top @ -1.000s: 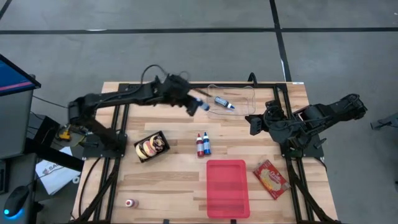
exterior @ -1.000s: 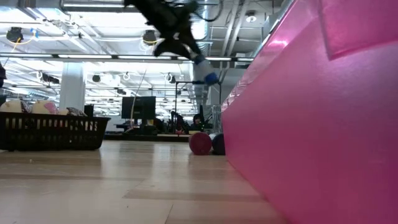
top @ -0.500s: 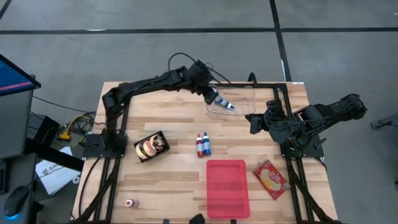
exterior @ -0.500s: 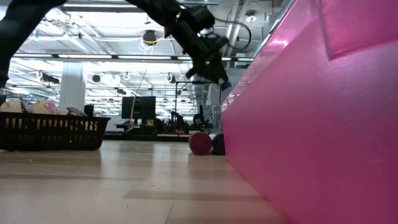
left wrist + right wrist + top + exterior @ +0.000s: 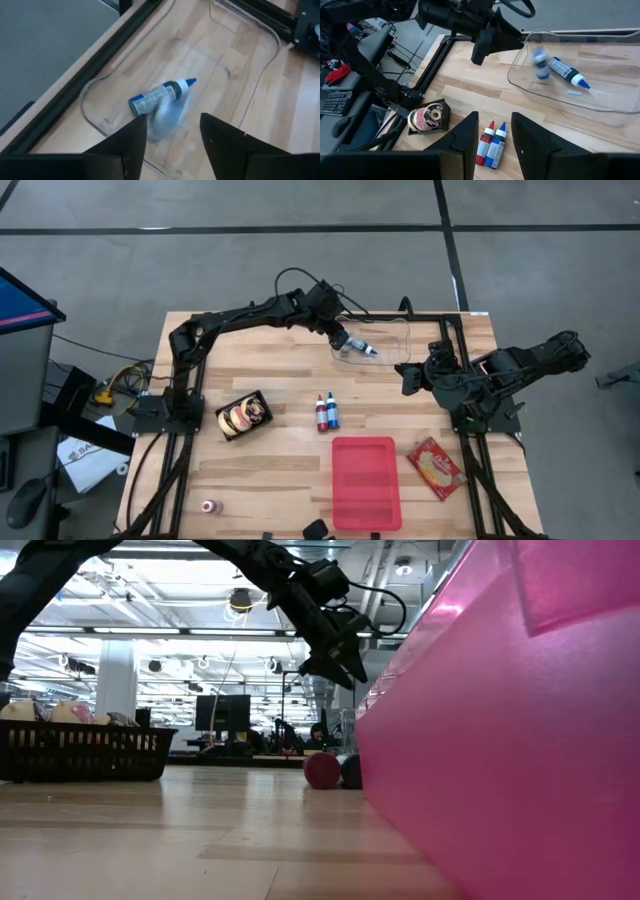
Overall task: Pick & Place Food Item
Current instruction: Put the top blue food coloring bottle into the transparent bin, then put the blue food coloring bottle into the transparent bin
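A clear plastic tray (image 5: 392,330) stands at the table's far side. In it lies a blue-labelled bottle with a white and blue tip (image 5: 161,94), on its side on the tray's floor. A second blue bottle (image 5: 539,62) shows as a blur inside the tray, dropping below my left gripper (image 5: 172,125), and also appears in the left wrist view (image 5: 167,112). My left gripper hovers open over the tray's left end (image 5: 341,340). My right gripper (image 5: 494,130) (image 5: 408,375) waits open and empty right of the tray.
A red bottle (image 5: 322,412) and a blue bottle (image 5: 333,412) lie side by side mid-table. A red tray (image 5: 365,480) sits near the front, a snack packet (image 5: 436,468) to its right. A black food container (image 5: 243,416) is at the left, a small jar (image 5: 208,507) at the front left.
My left gripper has carried a blue bottle toward the table's right and far side, sinking over the clear tray's left end. It has then let go, and the bottle is dropping into the tray beside the one lying there.
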`<state>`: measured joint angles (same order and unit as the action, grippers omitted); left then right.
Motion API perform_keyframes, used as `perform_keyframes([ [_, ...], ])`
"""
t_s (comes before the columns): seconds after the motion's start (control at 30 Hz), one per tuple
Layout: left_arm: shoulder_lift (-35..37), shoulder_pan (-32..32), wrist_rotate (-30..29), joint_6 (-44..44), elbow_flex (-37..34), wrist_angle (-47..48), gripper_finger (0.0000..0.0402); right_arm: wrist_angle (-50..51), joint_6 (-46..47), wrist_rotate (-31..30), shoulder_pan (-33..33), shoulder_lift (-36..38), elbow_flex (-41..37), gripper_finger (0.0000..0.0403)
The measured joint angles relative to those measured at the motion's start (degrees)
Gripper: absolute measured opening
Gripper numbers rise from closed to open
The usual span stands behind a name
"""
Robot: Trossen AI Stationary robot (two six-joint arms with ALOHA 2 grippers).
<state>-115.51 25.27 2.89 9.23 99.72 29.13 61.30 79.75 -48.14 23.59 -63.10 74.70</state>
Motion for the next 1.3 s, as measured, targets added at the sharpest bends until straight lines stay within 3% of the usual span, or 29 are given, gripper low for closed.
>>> perform_keyframes([
  [0.2, 2.95, 0.31, -0.06, 0.01, -0.11, -0.21, 0.0194, -0.06, -0.04, 0.43, 0.21, 0.01, -0.01, 0.0110],
  [0.43, 15.84, -1.90, -1.16, 0.19, -0.13, 3.80, 0.0181, -1.96, -0.59, 4.49, 1.12, -2.33, 0.06, 0.0110],
  [0.7, 31.74, -11.07, -16.00, 0.52, -0.06, 14.46, 0.0170, -11.56, -8.28, 15.94, -3.06, -12.64, 0.06, 0.0110],
  [0.97, 39.51, -23.95, -35.04, 12.99, -0.44, 28.42, 0.0164, -14.44, -7.92, 29.42, -12.63, -24.51, 0.01, 0.0110],
  [1.13, 43.46, -31.44, -42.09, 21.17, -6.98, 30.87, 0.0154, -19.34, -10.82, 38.19, -18.15, -32.28, 0.01, 0.0111],
  [1.3, 48.08, -36.22, -44.34, 31.79, -16.48, 30.11, 0.0149, -22.90, -12.86, 44.02, -22.21, -39.22, -0.01, 0.0135],
])
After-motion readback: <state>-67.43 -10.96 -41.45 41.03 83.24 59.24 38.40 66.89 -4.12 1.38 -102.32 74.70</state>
